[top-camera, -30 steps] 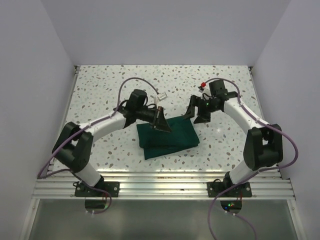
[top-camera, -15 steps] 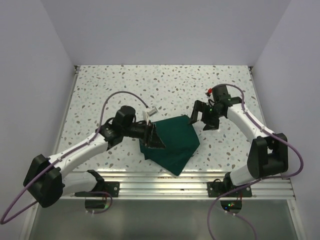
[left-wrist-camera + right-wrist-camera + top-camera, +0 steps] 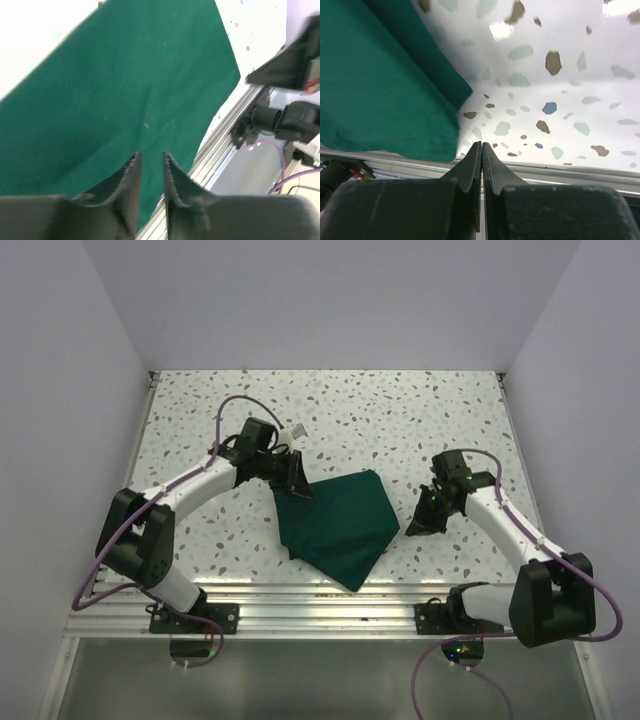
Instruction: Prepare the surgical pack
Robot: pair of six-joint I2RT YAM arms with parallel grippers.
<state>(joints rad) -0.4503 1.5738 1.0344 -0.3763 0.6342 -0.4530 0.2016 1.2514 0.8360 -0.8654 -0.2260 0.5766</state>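
The surgical pack shows as a dark green folded cloth (image 3: 340,525) lying flat on the speckled table, one corner pointing at the near rail. No instruments or gauze show. My left gripper (image 3: 297,488) hovers at the cloth's far left corner. In the left wrist view its jaws (image 3: 151,156) stand a little apart, with nothing between them and the cloth (image 3: 125,75) spread beneath. My right gripper (image 3: 415,527) is to the right of the cloth over bare table. In the right wrist view it (image 3: 481,145) is shut on nothing, with the cloth's edge (image 3: 375,85) to its left.
An aluminium rail (image 3: 320,600) runs along the near table edge, just beyond the cloth's nearest corner. White walls close in the table (image 3: 400,420) on three sides. The right arm's base (image 3: 280,120) shows past the cloth in the left wrist view.
My right gripper has drawn away from the cloth's far right corner, toward the near right, and has shut. The left gripper has swung to the far left corner. The cloth's near part folded out toward the rail earlier and now lies still.
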